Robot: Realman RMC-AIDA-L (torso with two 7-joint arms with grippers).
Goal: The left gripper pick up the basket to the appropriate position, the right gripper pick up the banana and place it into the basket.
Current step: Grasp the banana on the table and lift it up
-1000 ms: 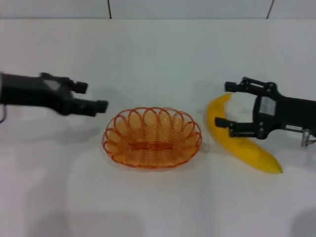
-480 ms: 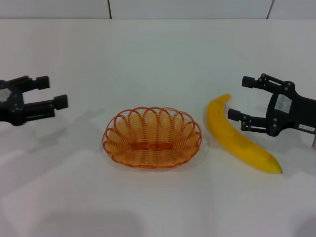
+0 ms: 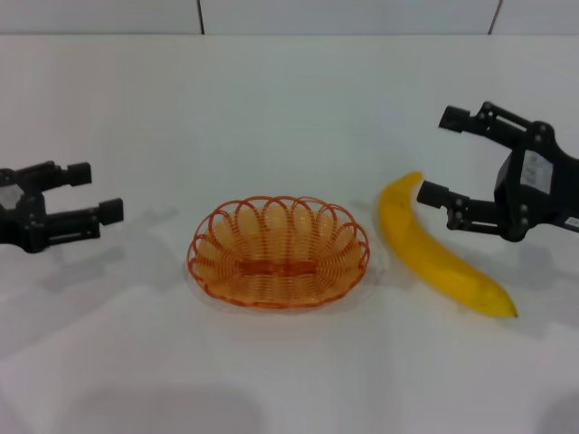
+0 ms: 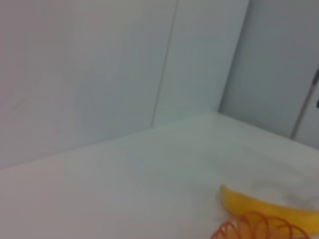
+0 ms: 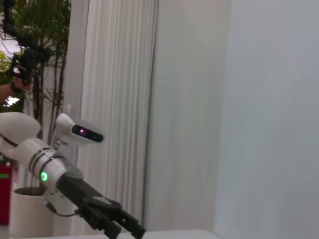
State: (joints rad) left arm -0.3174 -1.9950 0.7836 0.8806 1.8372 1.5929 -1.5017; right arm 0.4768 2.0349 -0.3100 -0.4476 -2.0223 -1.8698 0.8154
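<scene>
**Both claws open and clear, basket empty, banana on table**

Head view:
- Right gripper (image 3: 439, 155), black two-fingered claw, carries a white label on its body; print too small to read. Fingers spread wide, holding nothing. It hangs at 3 o'clock of the frame, above the stem end of the banana, not touching it.
- Orange oval wicker-like basket (image 3: 278, 250) with looped scalloped rim sits at frame centre on the white table (image 3: 289, 99). Nothing inside; close wicker-like weave, table hidden beneath.
- Large smooth bright-yellow curved banana (image 3: 440, 249) lies flat on the table at 3 o'clock of the basket, just beside its rim; cannot tell if they touch. The far tip points to 12 o'clock, the other end runs off to 4 o'clock.
- Left gripper (image 3: 94, 193), black two-fingered claw with a pale label on its body, at 9 o'clock of the basket, well apart from it. Fingers parted, empty, pointing toward the basket.

Left wrist view:
- A few orange loops of the basket rim (image 4: 259, 228) at the frame edge, one end of the banana (image 4: 266, 208) just behind them. Matte white tabletop, plain grey wall panels with seams.

Right wrist view:
- Left gripper (image 5: 128, 230) seen farther off: black claw on a white-grey arm with a green ring light (image 5: 44, 176). White pleated curtain (image 5: 117, 99) and green potted plant (image 5: 35, 40) behind.
</scene>
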